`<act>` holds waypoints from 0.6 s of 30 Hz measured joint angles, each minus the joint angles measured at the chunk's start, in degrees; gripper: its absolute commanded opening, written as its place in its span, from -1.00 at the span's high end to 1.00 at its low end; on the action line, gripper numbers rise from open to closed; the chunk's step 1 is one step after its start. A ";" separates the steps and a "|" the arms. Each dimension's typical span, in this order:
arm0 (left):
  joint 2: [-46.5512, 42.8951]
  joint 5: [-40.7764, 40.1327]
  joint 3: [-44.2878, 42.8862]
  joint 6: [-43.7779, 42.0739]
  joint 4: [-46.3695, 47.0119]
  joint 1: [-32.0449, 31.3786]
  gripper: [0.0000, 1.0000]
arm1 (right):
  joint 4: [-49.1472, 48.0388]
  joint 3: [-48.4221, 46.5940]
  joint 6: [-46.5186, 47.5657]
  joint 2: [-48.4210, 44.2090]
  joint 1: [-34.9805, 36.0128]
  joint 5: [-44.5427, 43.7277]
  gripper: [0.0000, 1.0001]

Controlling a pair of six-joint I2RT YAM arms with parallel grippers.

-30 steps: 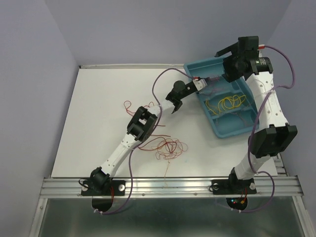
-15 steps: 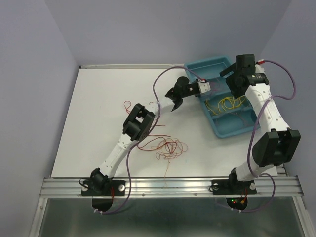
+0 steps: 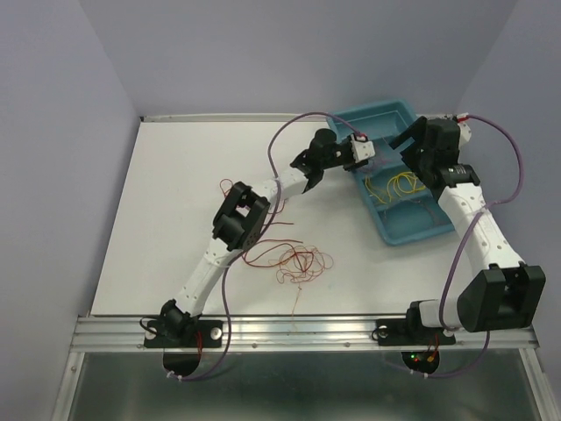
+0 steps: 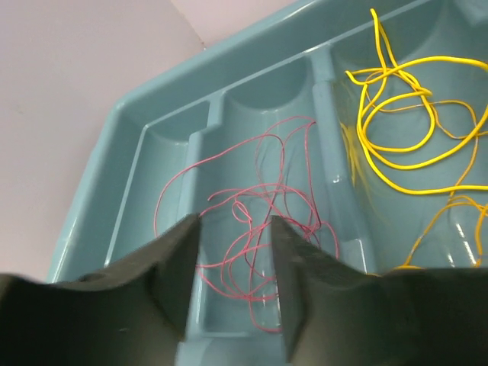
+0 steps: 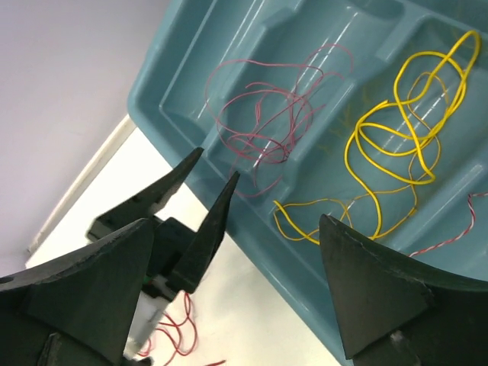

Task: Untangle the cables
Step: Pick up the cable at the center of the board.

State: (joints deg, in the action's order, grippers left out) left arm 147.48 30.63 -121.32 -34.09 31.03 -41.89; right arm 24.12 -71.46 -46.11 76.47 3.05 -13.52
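A loose tangle of red and orange cables (image 3: 296,261) lies on the white table, with one red strand (image 3: 228,187) apart at its left. In the teal tray (image 3: 405,237), a pink-red cable (image 4: 245,210) lies coiled in one compartment and yellow cables (image 4: 415,95) fill the one beside it. My left gripper (image 4: 235,223) hovers open just above the pink-red cable (image 5: 263,122), holding nothing. My right gripper (image 5: 238,223) is open over the tray's right side, above the yellow cables (image 5: 389,145). From the right wrist, the left gripper (image 5: 218,162) shows at the tray's edge.
The tray (image 4: 252,46) sits at the table's back right corner, close to the lavender walls. A thin red-and-white wire (image 5: 450,232) lies in another compartment. Thick purple cables (image 3: 285,140) loop off both arms. A metal rail (image 3: 298,331) runs along the near edge.
My left gripper has opened and the pink-red cable now lies loose in the tray. The right arm came down but is still well above the tray.
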 measured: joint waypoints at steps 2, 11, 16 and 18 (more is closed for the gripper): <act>-1.95 -0.11 1.11 0.26 -2.05 0.22 -0.71 | -2.21 2.10 1.46 -0.04 0.00 1.62 -0.87; -25.97 -4.61 19.50 3.08 -10.58 2.99 -0.90 | -11.52 13.29 7.26 -8.57 0.00 10.80 -0.82; -42.84 -5.09 31.19 4.46 -15.85 8.15 -0.98 | -17.49 16.44 9.18 -10.80 0.02 17.20 -0.80; -47.06 -5.51 32.68 3.61 -20.63 11.28 -0.98 | -18.51 17.27 9.51 -10.45 0.02 18.91 -0.80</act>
State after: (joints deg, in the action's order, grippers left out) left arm 100.42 25.12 -88.64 -30.48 10.39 -30.61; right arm 5.61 -54.19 -36.60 66.02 3.07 5.39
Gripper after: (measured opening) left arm 0.986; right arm 0.903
